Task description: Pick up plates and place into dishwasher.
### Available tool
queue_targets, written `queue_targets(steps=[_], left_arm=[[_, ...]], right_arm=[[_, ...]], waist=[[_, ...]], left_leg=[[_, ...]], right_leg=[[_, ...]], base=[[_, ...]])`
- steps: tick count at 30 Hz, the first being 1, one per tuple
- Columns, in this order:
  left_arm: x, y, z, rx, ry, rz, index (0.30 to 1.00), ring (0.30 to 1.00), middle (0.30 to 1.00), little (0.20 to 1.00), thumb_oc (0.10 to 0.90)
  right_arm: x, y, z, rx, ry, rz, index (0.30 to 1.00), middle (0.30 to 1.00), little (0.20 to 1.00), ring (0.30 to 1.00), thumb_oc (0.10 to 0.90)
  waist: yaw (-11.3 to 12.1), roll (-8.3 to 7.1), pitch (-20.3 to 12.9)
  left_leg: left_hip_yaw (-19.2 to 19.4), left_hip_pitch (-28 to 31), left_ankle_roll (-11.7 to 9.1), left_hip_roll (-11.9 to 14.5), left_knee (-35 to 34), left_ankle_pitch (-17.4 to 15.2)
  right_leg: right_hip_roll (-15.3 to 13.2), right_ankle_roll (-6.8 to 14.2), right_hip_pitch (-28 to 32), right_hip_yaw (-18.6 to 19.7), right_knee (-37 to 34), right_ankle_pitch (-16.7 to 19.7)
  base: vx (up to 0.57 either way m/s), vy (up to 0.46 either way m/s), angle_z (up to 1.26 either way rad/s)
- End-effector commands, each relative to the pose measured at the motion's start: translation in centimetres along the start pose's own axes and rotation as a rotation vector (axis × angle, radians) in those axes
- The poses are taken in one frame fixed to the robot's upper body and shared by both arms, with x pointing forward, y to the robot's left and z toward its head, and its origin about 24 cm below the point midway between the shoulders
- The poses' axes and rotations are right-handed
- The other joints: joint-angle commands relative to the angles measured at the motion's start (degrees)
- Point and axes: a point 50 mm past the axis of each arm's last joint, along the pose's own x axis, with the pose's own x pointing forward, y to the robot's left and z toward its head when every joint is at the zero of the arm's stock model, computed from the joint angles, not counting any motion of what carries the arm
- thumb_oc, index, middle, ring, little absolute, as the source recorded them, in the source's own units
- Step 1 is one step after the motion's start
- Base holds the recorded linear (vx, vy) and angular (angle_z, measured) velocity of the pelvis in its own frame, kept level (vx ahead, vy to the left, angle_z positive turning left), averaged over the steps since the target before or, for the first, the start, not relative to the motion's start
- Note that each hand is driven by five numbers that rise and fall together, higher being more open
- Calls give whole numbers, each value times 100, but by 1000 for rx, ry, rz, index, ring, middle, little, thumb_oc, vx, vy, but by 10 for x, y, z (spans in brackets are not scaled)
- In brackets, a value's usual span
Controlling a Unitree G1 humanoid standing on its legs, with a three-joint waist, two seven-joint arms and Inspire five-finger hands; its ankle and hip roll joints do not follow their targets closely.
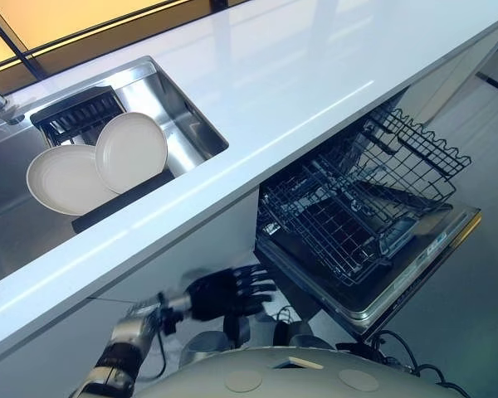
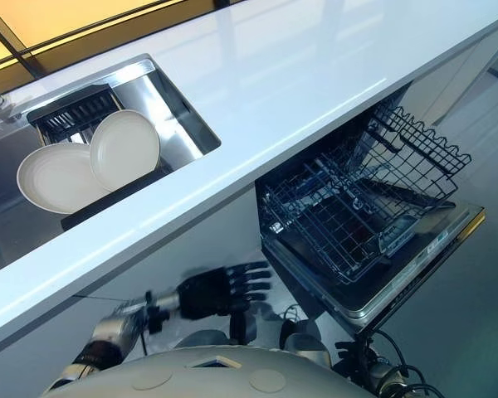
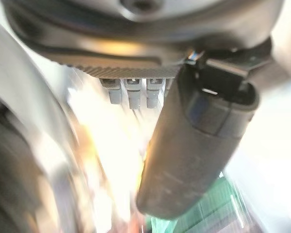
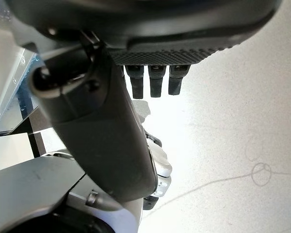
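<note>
Nothing was picked up yet: the left hand (image 1: 224, 294) hung open and empty below the tabletop (image 1: 299, 75), the right hand (image 4: 150, 73) likewise empty. Next, I judged, came reaching up for the plates (image 1: 108, 162) in the sink (image 1: 178, 112).

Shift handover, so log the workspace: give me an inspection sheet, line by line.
Surface: white counter, bare, with a steel sink set in it.
Job's things: two white plates lean in a dark rack in the sink; dishwasher door down, wire basket pulled out, no plates in it.
Clutter: dark slotted tray behind the plates.
Hands: left hand below the counter edge, fingers straight, holding nothing; right hand over the floor, open.
Cables: black ones near the dishwasher door.
Surroundings: grey floor.
</note>
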Motion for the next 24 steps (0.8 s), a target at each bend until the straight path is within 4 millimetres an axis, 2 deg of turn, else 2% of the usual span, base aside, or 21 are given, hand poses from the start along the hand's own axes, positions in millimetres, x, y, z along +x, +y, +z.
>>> queue_targets(steps=[1, 2, 3, 4, 6, 8, 9, 13, 16, 18, 20, 22, 24], left_arm=[[65, -47, 56, -43, -342, -538, 900, 900, 900, 900, 800], [72, -57, 77, 76, -462, -494, 900, 900, 900, 900, 800], [73, -57, 80, 106, -486, -444, 900, 900, 900, 900, 800], [71, -62, 98, 188, -573, -348, 900, 900, 900, 900, 800], [61, -67, 120, 251, -738, -267, 900, 900, 900, 900, 800], [41, -76, 146, 318, -937, -175, 900, 900, 900, 900, 800], [26, -84, 163, 443, -1029, -67, 900, 900, 900, 900, 800], [0, -101, 190, 688, -1161, 170, 900, 900, 900, 900, 800], [-20, -125, 214, 967, -1245, 417, 900, 900, 900, 900, 800], [-29, -142, 226, 1242, -1310, 609, 900, 900, 900, 900, 800], [-32, -162, 237, 1620, -1347, 851, 900, 900, 900, 900, 800], [-40, -166, 258, 1721, -1297, 1009, 900, 900, 900, 900, 800], [-58, -158, 286, 1693, -1186, 1213, 900, 900, 900, 900, 800]], right_arm=[[2, -16, 47, -3, -160, -29, 900, 900, 900, 900, 800], [2, -13, 49, -1, -164, -29, 900, 900, 900, 900, 800], [3, -12, 50, -1, -165, -29, 900, 900, 900, 900, 800], [3, -10, 51, 0, -165, -33, 900, 900, 900, 900, 800], [3, -7, 50, -1, -160, -37, 900, 900, 900, 900, 800], [4, -3, 44, -11, -151, -40, 900, 900, 900, 900, 800], [4, 0, 43, -7, -147, -40, 900, 900, 900, 900, 800], [4, 3, 39, -11, -135, -40, 900, 900, 900, 900, 800], [4, 8, 30, -36, -117, -36, 900, 900, 900, 900, 800], [4, 10, 26, -54, -105, -34, 900, 900, 900, 900, 800], [4, 10, 22, -60, -94, -38, 900, 900, 900, 900, 800], [3, 10, 20, -61, -88, -41, 900, 900, 900, 900, 800], [3, 6, 19, -72, -82, -43, 900, 900, 900, 900, 800]], waist=[[176, 171, -195], [163, 162, -180], [161, 160, -176], [168, 168, -164], [185, 184, -150], [217, 182, -184], [236, 175, -219], [246, 164, -270], [229, 142, -357], [195, 137, -419], [156, 148, -462], [122, 164, -536], [53, 223, -594]], left_leg=[[127, 161, -144, 37, 56, -773], [123, 176, -146, 44, 53, -785], [123, 179, -148, 46, 53, -787], [111, 187, -136, 52, 56, -781], [72, 222, -103, 36, 60, -790], [8, 258, -75, 7, 66, -814], [-36, 267, -62, -7, 67, -812], [-106, 312, -49, -29, 52, -811], [-85, 338, -54, -43, 32, -808], [-51, 328, -73, -38, 21, -800], [-32, 337, -79, -34, 19, -796], [-9, 289, -84, -37, 14, -757], [27, 280, -89, -46, 14, -745]], right_leg=[[127, 320, -408, 120, 589, -389], [149, 302, -407, 175, 607, -402], [153, 299, -408, 185, 611, -404], [161, 294, -403, 201, 622, -407], [163, 295, -361, 207, 622, -426], [172, 282, -301, 214, 606, -460], [180, 264, -280, 220, 609, -483], [192, 239, -214, 192, 588, -520], [212, 219, -152, 168, 511, -537], [225, 218, -150, 178, 479, -542], [232, 221, -143, 194, 473, -556], [237, 211, -170, 225, 438, -531], [235, 210, -183, 282, 435, -534]], base=[[-15, -51, -2], [-11, -34, -3], [-17, -31, -6], [-16, -7, -7], [-16, 4, -11], [-8, 8, -15], [0, 6, -8], [13, 19, 5], [48, 68, 3], [35, 72, 3], [29, 70, 4], [28, 76, 3], [45, 100, 4]])
